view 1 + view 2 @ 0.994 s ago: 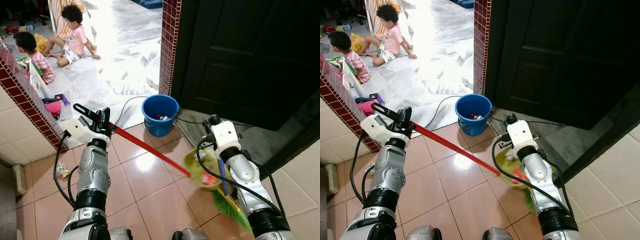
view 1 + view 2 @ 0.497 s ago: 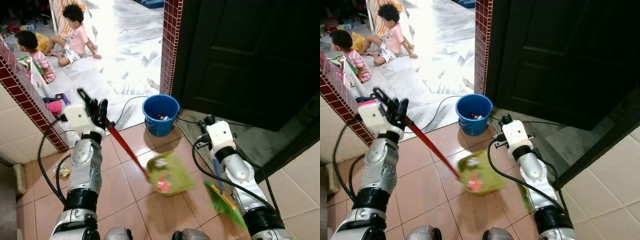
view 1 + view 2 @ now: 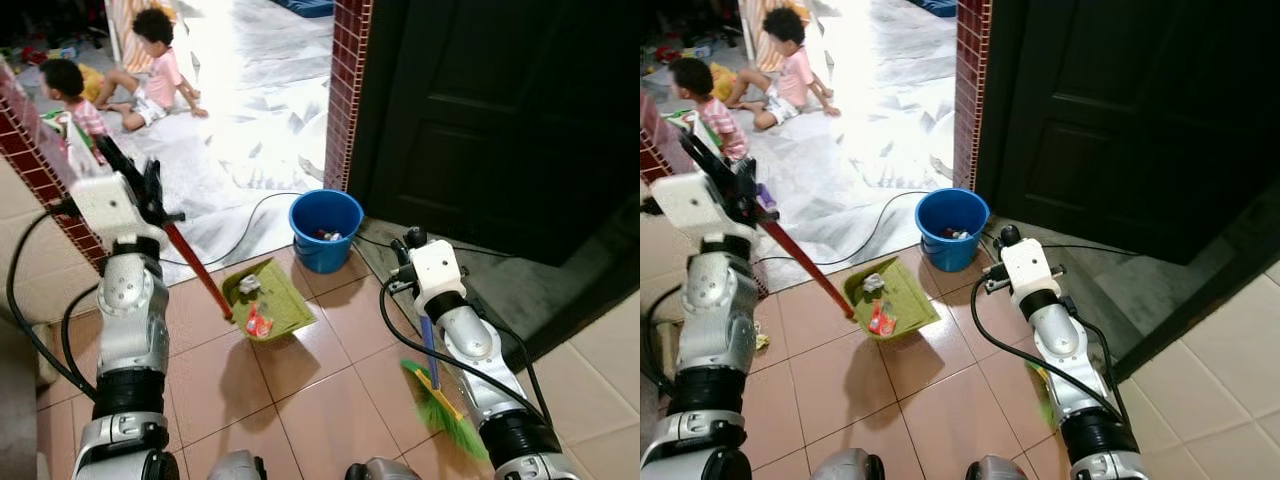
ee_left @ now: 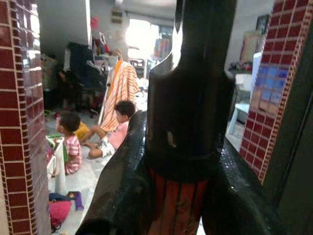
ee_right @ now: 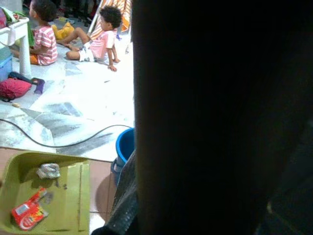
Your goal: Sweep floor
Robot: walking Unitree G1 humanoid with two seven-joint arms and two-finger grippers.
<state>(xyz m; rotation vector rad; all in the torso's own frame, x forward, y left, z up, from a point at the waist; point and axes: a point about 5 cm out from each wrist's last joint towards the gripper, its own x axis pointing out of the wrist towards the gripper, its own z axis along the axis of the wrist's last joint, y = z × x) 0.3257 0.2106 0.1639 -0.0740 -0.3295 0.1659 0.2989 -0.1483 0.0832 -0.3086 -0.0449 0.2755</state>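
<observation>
Dustpan (image 3: 268,300) held raised on red handle (image 3: 195,268), left end effector (image 3: 140,195) high, right end effector (image 3: 415,290) gripping broom (image 3: 436,390)

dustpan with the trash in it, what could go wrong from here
The green dustpan is lifted on its red handle, held by the left hand, and a crumpled wad and a red wrapper lie loose on it: a tilt could spill them before the blue bucket. A black cable runs along the floor beside the bucket and could snag the pan or the broom in the right hand.
</observation>
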